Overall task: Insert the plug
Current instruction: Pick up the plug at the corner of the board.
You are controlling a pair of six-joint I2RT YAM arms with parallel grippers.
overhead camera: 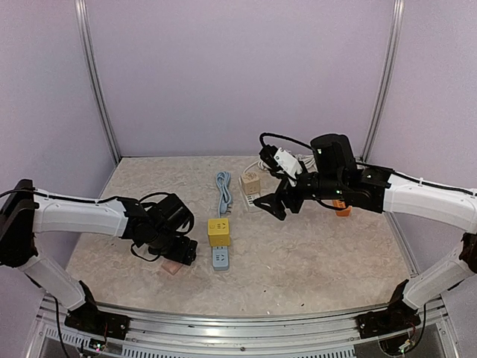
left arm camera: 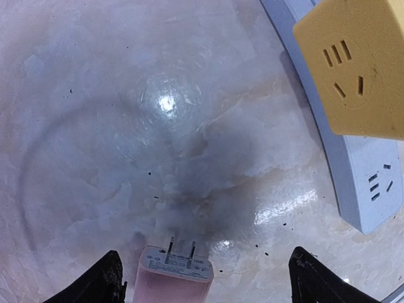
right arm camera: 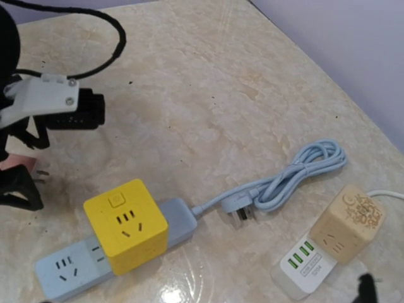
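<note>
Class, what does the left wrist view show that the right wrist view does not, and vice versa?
Only left wrist: the printed prong face of the pink plug, inside the open left tool. Only right wrist: the coiled cable, and the wooden cube on a white charger. Both: the yellow cube seated on the power strip.

In the left wrist view the pink plug [left arm camera: 175, 278] runs off the bottom edge, and only the tips of the left fingers [left arm camera: 101, 287] show. The power strip [left arm camera: 360, 183] and yellow cube [left arm camera: 353, 63] are cropped too.
</note>
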